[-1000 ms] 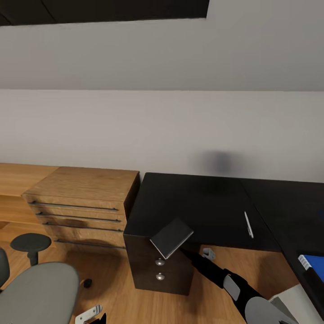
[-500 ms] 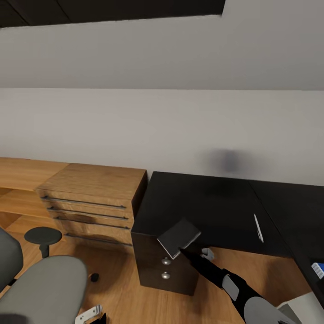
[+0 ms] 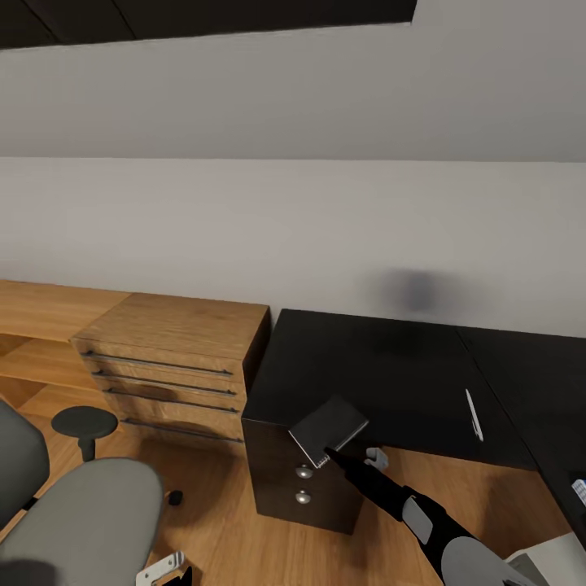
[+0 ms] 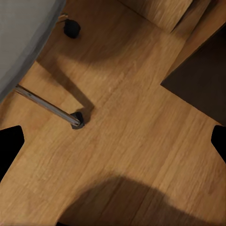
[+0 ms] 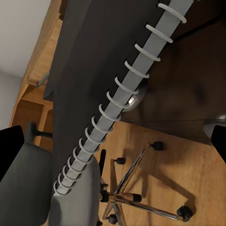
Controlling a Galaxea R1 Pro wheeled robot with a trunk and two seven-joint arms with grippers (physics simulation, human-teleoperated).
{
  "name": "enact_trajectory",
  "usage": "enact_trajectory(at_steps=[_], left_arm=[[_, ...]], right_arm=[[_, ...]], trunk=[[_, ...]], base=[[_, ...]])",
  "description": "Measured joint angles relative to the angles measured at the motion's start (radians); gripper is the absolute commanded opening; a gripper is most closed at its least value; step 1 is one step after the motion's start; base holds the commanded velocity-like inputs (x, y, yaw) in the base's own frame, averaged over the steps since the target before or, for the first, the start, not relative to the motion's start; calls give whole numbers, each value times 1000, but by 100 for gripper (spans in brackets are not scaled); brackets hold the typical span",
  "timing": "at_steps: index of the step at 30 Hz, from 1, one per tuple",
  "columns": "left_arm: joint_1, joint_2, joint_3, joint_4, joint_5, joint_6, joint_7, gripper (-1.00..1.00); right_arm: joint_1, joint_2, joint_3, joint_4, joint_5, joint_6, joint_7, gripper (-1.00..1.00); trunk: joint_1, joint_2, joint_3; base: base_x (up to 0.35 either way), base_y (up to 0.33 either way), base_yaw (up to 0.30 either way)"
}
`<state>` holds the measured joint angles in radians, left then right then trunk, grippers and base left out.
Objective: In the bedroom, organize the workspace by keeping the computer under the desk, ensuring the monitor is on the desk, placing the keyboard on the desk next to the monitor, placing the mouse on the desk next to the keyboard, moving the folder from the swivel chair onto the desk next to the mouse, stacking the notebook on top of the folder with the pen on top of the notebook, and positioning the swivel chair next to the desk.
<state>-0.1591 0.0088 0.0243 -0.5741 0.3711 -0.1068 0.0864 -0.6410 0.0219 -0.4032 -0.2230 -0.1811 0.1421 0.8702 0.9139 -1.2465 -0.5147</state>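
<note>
- Right gripper (image 3: 328, 452) open at the notebook's spiral-bound edge (image 5: 117, 99).
- Notebook resting at the front corner of the desk (image 3: 366, 370), above the drawer unit with 2 round knobs (image 3: 303, 472).
- Pen (image 3: 473, 414) flat on the desktop, well apart from the notebook.
- Swivel chair (image 3: 77, 513) near the wooden drawer chest (image 3: 175, 362).
- Left gripper (image 4: 113, 141) over bare floor, fingertips spread wide, holding nothing.

Right arm extended, left gripper held low

The black-and-grey right arm (image 3: 407, 505) is being stretched forward and leftward, its gripper (image 3: 330, 450) being kept open beside a thin dark spiral-bound notebook (image 3: 329, 430). The pale left gripper (image 3: 167, 563) is being held low.
</note>
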Motion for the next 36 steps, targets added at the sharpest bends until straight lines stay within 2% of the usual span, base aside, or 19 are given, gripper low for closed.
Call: enact_trajectory(at_steps=[17,36], left_arm=[[0,0,0,0,0,0,0,100],[0,0,0,0,0,0,0,100]], right_arm=[[0,1,0,1,2,-35,0,100],[0,3,0,3,2,-40,-1,100]], trunk=[[0,0,0],[0,0,0]], base=[[28,34,0],[1,33,0]])
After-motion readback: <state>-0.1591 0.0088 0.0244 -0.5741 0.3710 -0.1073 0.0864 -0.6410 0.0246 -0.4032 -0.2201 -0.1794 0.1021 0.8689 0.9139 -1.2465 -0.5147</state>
